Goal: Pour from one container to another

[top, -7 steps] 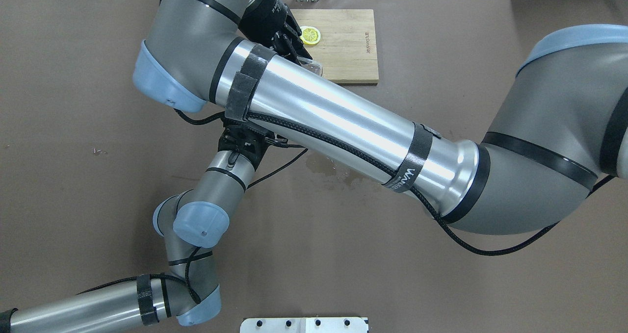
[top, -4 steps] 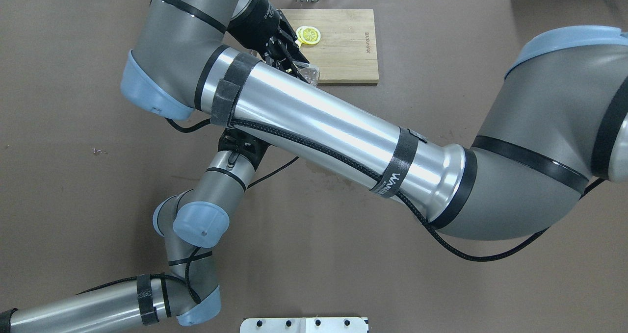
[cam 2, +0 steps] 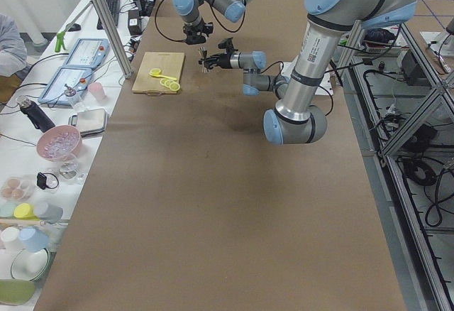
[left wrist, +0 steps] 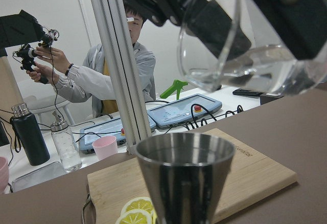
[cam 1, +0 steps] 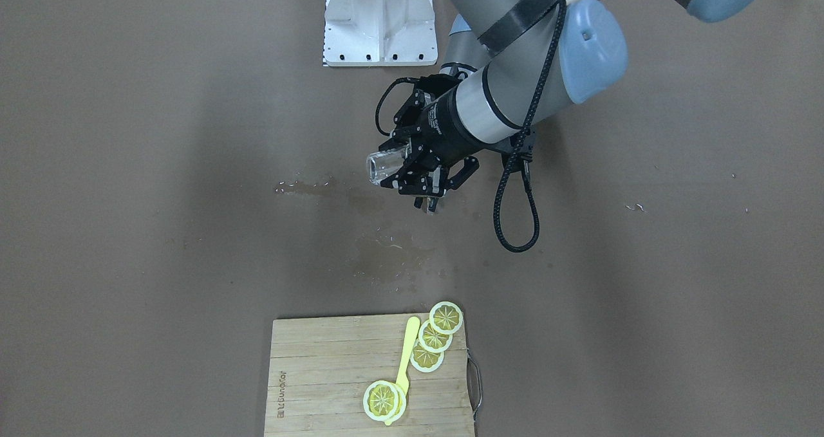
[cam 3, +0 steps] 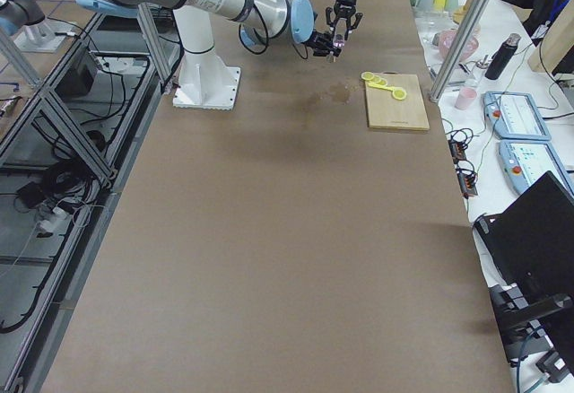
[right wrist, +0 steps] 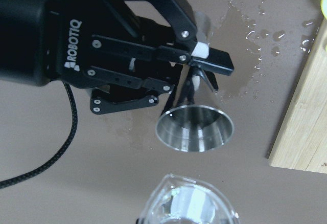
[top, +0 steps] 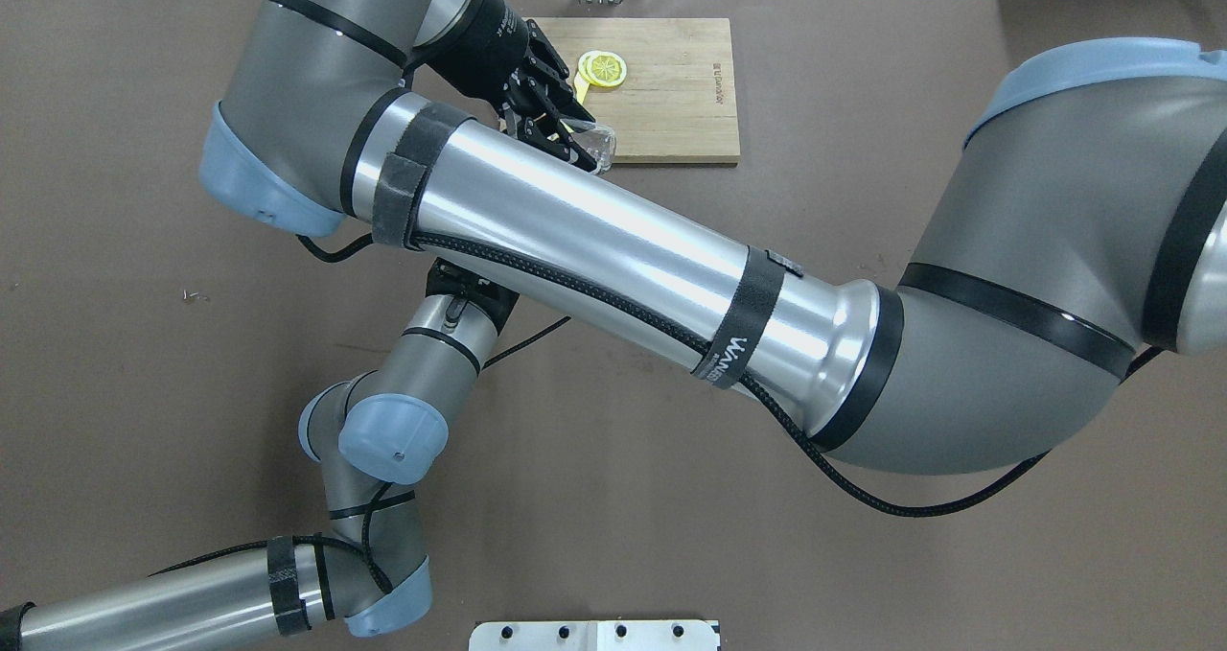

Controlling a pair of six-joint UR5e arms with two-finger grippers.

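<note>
We see the right pincer (cam 1: 400, 167) closed on the tumbler (cam 1: 382, 167), just above the centre of the front-facing view. The tumbler lies almost on its side in the air over the worktop (cam 1: 161, 231), its mouth toward the right of the frame. In the overhead view the tumbler shows in the upper middle, just past the right arm (top: 623, 239), at the near edge of the board (top: 671, 85).

The left pincer (right wrist: 196, 70) fills the upper left of the right wrist view. Its fingers are drawn in tight on the narrow waist of the jigger (right wrist: 194, 127), whose open mouth faces that camera. The tumbler's rim shows at the bottom edge of the same frame, apart from the jigger.

In the left wrist view we find the jigger upright at bottom centre and the tilted tumbler at upper right. The tumbler is higher than the jigger's rim and does not touch it. We cannot tell how much liquid either one holds.

Wet patches (cam 1: 386, 250) mark the worktop in the middle of the front-facing view, between the pincers and the board at the bottom edge. Lemon slices (cam 1: 434, 337) lie on that board. A person (left wrist: 112, 70) sits at the left of the left wrist view, beyond the worktop.
</note>
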